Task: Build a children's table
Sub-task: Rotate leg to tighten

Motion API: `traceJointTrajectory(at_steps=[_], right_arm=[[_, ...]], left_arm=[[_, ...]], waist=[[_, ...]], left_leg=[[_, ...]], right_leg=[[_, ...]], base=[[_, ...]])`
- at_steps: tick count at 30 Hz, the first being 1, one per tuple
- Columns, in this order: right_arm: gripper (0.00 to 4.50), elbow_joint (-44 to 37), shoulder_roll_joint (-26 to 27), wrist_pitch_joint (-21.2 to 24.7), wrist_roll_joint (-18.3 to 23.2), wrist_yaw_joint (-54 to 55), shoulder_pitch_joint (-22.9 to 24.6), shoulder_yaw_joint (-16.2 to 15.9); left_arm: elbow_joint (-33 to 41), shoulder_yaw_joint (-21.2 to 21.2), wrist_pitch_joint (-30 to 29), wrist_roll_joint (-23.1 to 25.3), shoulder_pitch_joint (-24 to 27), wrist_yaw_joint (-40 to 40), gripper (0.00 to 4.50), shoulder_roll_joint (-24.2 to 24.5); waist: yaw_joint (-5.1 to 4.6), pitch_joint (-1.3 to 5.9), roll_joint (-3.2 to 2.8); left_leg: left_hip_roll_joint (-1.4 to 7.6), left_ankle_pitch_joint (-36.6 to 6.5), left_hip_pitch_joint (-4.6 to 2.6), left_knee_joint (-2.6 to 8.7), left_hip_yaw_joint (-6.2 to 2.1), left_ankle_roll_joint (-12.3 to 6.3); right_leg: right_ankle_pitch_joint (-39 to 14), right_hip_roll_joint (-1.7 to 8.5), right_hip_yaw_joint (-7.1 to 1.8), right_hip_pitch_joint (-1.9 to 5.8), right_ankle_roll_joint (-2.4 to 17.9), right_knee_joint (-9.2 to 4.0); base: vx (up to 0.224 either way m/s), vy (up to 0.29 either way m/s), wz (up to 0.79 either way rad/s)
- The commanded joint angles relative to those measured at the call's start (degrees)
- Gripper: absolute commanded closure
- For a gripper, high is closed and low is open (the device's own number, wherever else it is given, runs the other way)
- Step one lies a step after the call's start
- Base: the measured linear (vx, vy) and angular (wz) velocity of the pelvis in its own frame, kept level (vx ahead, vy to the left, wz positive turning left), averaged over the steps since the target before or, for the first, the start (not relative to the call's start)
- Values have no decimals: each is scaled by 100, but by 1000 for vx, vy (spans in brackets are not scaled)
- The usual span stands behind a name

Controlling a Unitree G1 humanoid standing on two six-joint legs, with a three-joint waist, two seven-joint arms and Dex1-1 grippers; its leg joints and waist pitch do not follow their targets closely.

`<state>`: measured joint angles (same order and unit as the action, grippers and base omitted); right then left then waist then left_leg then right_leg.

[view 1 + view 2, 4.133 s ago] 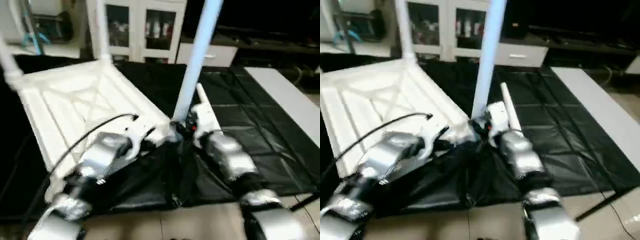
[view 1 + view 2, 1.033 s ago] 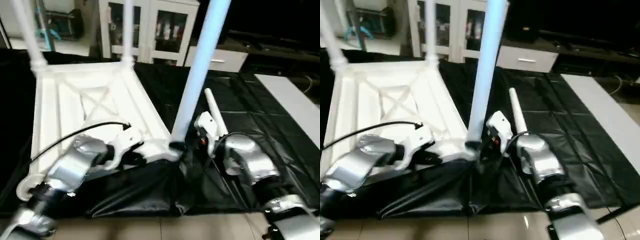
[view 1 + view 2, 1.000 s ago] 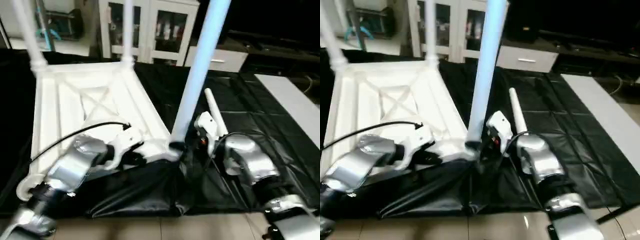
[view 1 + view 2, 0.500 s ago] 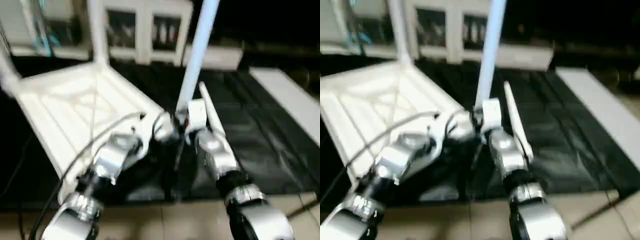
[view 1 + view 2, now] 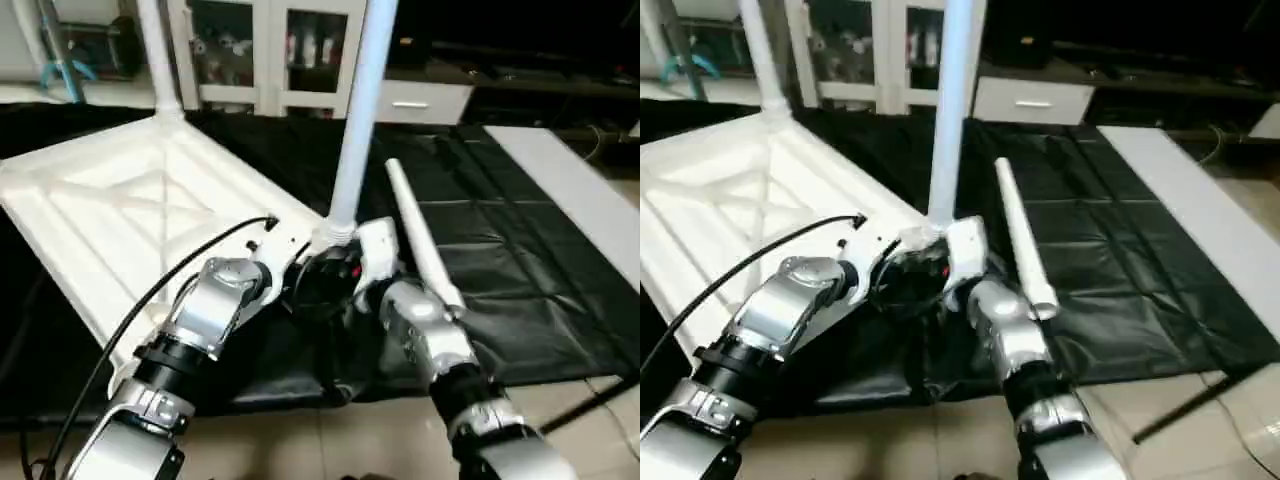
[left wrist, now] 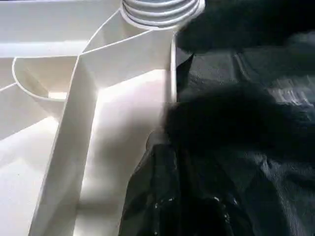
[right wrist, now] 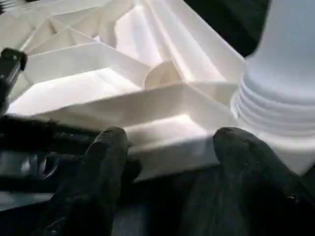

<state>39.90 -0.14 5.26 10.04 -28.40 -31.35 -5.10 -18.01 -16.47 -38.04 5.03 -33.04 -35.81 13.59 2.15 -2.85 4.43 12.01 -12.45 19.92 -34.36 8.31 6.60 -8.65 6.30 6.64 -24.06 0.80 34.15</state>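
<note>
one tabletop (image 5: 120,220), three upright legs (image 5: 360,110), one loose leg (image 5: 420,240).

We see the white plastic tabletop (image 5: 130,215) lying upside down on a black sheet, its X-ribbed underside facing up and one corner turned toward us. We count three legs standing upright in corner sockets: the near leg (image 5: 358,110), a tapered white tube whose threaded end (image 7: 275,115) sits at the near corner socket, the far leg (image 5: 158,60) at the far corner, and another at the left corner. We also see a loose leg (image 5: 420,240) lying flat on the sheet, just beside the near corner.
</note>
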Motion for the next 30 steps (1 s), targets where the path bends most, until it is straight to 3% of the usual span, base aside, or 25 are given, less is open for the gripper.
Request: traceJointTrajectory(at_steps=[1, 3, 4, 5, 6, 7, 9, 11, 13, 16, 18, 22, 23, 24, 26, 28, 30], right_arm=[[102, -548, -430, 175, 170, -385, 56, 61], [86, -748, -612, 253, 200, -616, 127, 42], [77, -1150, -1042, 339, 223, -1214, 278, -86], [68, -1150, -1042, 339, 223, -1214, 278, -86], [60, -1928, -1853, 580, 292, -2404, 574, -318], [51, -1928, -1853, 580, 292, -2404, 574, -318], [39, -2531, -2528, 855, 422, -3249, 817, -501], [19, -2839, -2967, 986, 501, -3649, 974, -558], [6, -2893, -3284, 1021, 472, -3795, 1010, -475], [1, -2697, -3273, 881, 342, -3535, 915, -347], [1, -2543, -3194, 875, 345, -3416, 787, -320], [1, -2533, -3133, 973, 343, -3537, 745, -455], [1, -2537, -3118, 1028, 345, -3568, 734, -485], [1, -2556, -3109, 1055, 334, -3644, 729, -538], [1, -2552, -3083, 1050, 302, -3781, 705, -661], [1, -2481, -3040, 975, 268, -3987, 651, -840], [1, -2347, -3013, 866, 210, -4084, 585, -963]], left_arm=[[233, -76, 234, -194, 163, -410, 450, 169], [305, -115, 214, -249, 225, -572, 450, 262], [413, -230, 248, -314, 322, -900, 450, 478], [413, -230, 248, -314, 322, -900, 450, 478], [471, -398, 427, -332, 420, -1382, 450, 832], [471, -398, 427, -332, 420, -1382, 450, 832], [465, -446, 493, -298, 448, -1633, 450, 1039], [492, -461, 521, -292, 475, -1778, 450, 1170], [535, -486, 588, -353, 512, -2001, 450, 1330], [649, -556, 683, -436, 572, -2207, 450, 1473], [982, -675, 934, -662, 743, -2749, 450, 1675], [1296, -832, 863, -786, 870, -3142, 450, 1818], [1340, -871, 834, -789, 883, -3200, 450, 1848], [1365, -908, 870, -767, 895, -3238, 450, 1867], [1335, -925, 904, -729, 895, -3214, 450, 1851], [1275, -938, 948, -693, 878, -3182, 450, 1822], [1270, -940, 954, -697, 876, -3192, 450, 1824]], waist=[[40, 333, -73], [48, 337, -63], [55, 344, -85], [88, 375, -76], [101, 379, -76], [157, 377, -99], [191, 375, -69], [209, 371, -54], [201, 345, -38], [161, 326, -20], [131, 324, -46], [155, 329, -67], [174, 343, -76], [199, 337, -68], [242, 345, -57], [240, 337, -8], [243, 333, -19]], left_leg=[[121, -1441, -57, 501, 88, -136], [117, -1055, 12, 494, 124, -220], [116, -976, 27, 488, 129, -218], [129, -625, 65, 466, 115, -257], [112, -358, 69, 448, 130, -361], [117, -317, 49, 444, 128, -413], [102, -51, 11, 403, 173, -564], [106, -134, 42, 408, 180, -615], [131, -597, 33, 440, 184, -454], [121, -978, 22, 464, 182, -259], [129, -1115, 13, 482, 160, -165], [147, -1079, -88, 468, 213, -170], [151, -972, -115, 458, 231, -183], [149, -860, -74, 464, 235, -199], [139, -788, -75, 462, 240, -198], [130, -865, -42, 467, 241, -201], [130, -970, -35, 473, 236, -176]], right_leg=[[-2095, 222, -307, 235, 804, -473], [-1542, 194, -336, 261, 991, -381], [-1488, 194, -347, 272, 1013, -360], [-1132, 194, -348, 346, 1045, -286], [-737, 159, -350, 353, 1140, -252], [-607, 145, -347, 378, 1150, -246], [-119, 112, -388, 367, 1316, -198], [-309, 151, -409, 399, 1301, -205], [-1045, 176, -408, 375, 1183, -288], [-1725, 179, -407, 335, 1023, -354], [-2024, 176, -404, 320, 919, -371], [-1569, 131, -424, 243, 1105, -345], [-1250, 114, -435, 234, 1237, -295], [-1076, 100, -438, 269, 1271, -261], [-995, 97, -445, 277, 1265, -240], [-1168, 104, -475, 299, 1176, -254], [-1449, 117, -485, 294, 1081, -284]], base=[[68, -22, 18], [63, -18, 11], [57, -16, 7], [73, -3, -1], [81, 11, -2], [81, 11, -2], [35, 9, 0], [0, 0, 0], [0, 0, 0], [0, 0, 0], [0, 0, 0], [0, 0, 0], [0, 0, 0], [0, 0, 0], [0, 0, 0], [0, 0, 0], [0, 0, 0]])
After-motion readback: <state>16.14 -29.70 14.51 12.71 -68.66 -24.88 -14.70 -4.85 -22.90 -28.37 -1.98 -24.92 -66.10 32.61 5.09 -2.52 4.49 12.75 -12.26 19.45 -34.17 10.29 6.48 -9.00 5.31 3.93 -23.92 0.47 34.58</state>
